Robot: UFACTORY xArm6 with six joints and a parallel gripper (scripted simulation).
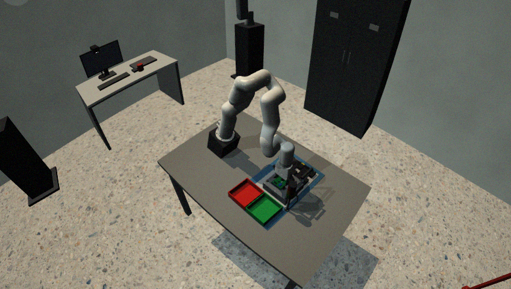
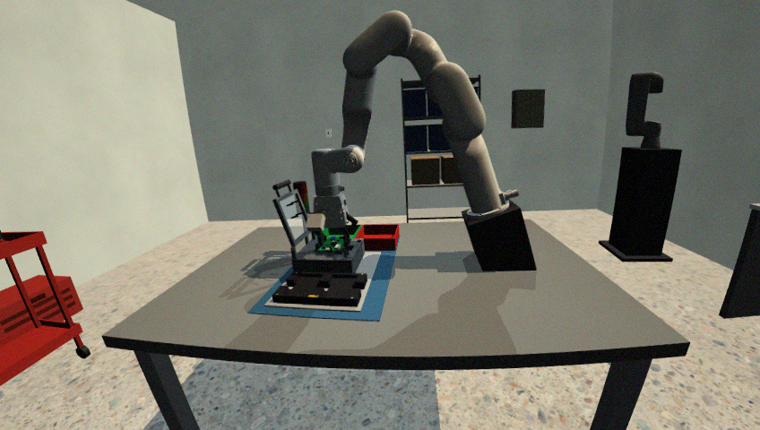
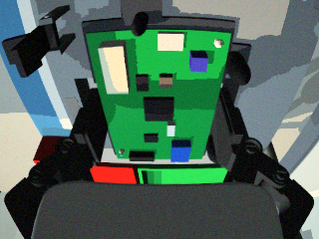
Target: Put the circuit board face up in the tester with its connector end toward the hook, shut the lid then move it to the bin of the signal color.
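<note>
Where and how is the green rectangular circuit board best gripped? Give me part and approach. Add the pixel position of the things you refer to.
Grip the green rectangular circuit board (image 1: 278,182) (image 2: 332,245) (image 3: 132,112) by both long edges, near mid-length, coming straight down from above. It lies flat, face up, with raised components to avoid, and the grey framed lid (image 2: 282,222) stands open beside it.
</note>
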